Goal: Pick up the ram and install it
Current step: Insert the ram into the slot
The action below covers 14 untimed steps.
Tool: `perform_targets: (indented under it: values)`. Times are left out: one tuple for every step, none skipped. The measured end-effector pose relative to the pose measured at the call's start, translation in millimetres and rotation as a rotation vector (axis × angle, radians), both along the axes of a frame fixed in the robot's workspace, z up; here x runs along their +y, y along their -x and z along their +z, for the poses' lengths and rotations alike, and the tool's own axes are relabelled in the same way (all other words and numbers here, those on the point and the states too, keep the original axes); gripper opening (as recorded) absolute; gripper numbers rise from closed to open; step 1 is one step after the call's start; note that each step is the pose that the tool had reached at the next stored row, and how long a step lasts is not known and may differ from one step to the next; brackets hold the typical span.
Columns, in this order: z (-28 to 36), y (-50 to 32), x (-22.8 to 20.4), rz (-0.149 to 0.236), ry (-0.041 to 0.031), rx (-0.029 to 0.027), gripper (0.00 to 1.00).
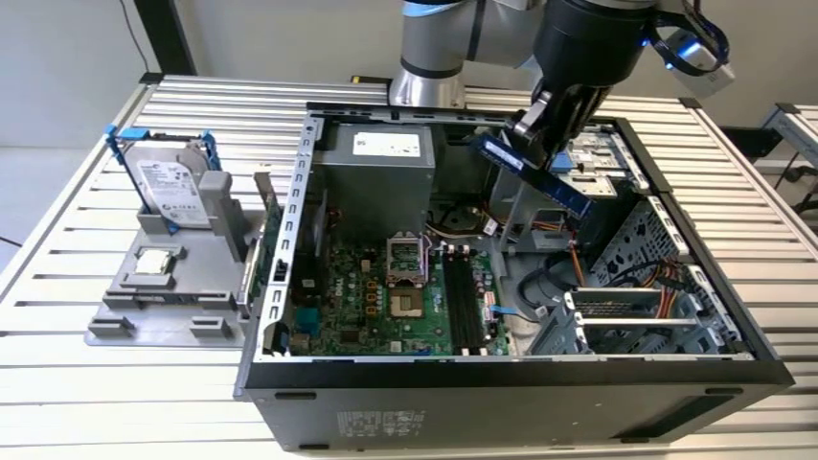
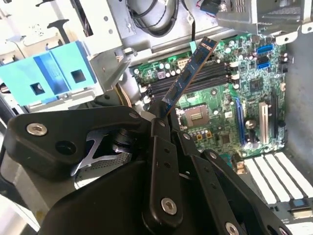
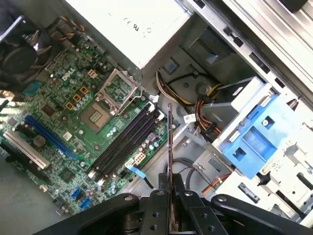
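Note:
My gripper (image 1: 534, 129) is shut on the ram (image 1: 534, 174), a long thin dark stick. It hangs tilted above the open computer case (image 1: 511, 370), over the drive bay side at the exterior view's right. In the second wrist view the ram (image 2: 188, 74) sticks out from between the black fingers (image 2: 157, 128) toward the green motherboard (image 2: 230, 112). In the first wrist view the ram (image 3: 169, 142) shows edge-on above the gripper (image 3: 169, 192). The black memory slots (image 1: 463, 302) (image 3: 124, 142) lie below, apart from the ram.
A silver hard drive in a blue frame (image 1: 167, 182) and a small square chip (image 1: 153, 261) sit on a grey holder (image 1: 192, 307) at the exterior view's left. Inside the case are a power supply (image 1: 377, 172), a processor socket (image 1: 406, 259), cables and a blue drive caddy (image 3: 254, 132).

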<state>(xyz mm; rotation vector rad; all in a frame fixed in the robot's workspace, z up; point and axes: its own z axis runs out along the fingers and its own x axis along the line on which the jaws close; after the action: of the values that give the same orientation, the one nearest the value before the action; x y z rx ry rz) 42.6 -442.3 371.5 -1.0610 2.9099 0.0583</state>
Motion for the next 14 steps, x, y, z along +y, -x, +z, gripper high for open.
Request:
perform_targets:
  values:
    - [0.2, 0.1, 0.0, -0.012, -0.0018, 0.0004, 0.00]
    - [0.4, 0.1, 0.0, -0.024, -0.0039, 0.0007, 0.00]
    - [0.4, 0.1, 0.0, -0.037, -0.0058, 0.0010, 0.00]
    - [0.4, 0.1, 0.0, -0.051, -0.0065, 0.0009, 0.00]
    - [0.3, 0.1, 0.0, -0.066, -0.0070, 0.0008, 0.00]
    - [0.4, 0.1, 0.0, -0.080, -0.0074, 0.0008, 0.00]
    - [0.4, 0.2, 0.0, -0.096, -0.0076, 0.0008, 0.00]
    - [0.4, 0.2, -0.1, -0.112, -0.0077, 0.0007, 0.00]
    - [0.5, 0.2, -0.1, -0.128, -0.0074, 0.0007, 0.00]
    - [0.5, 0.2, -0.1, -0.145, -0.0074, 0.0006, 0.00]
    - [0.5, 0.2, -0.1, -0.164, -0.0076, 0.0005, 0.00]
    - [0.4, 0.2, 0.0, -0.181, -0.0076, 0.0005, 0.00]
    - [0.5, 0.1, 0.0, -0.198, -0.0075, 0.0004, 0.00]
    - [0.5, 0.2, 0.0, -0.217, -0.0076, 0.0004, 0.00]
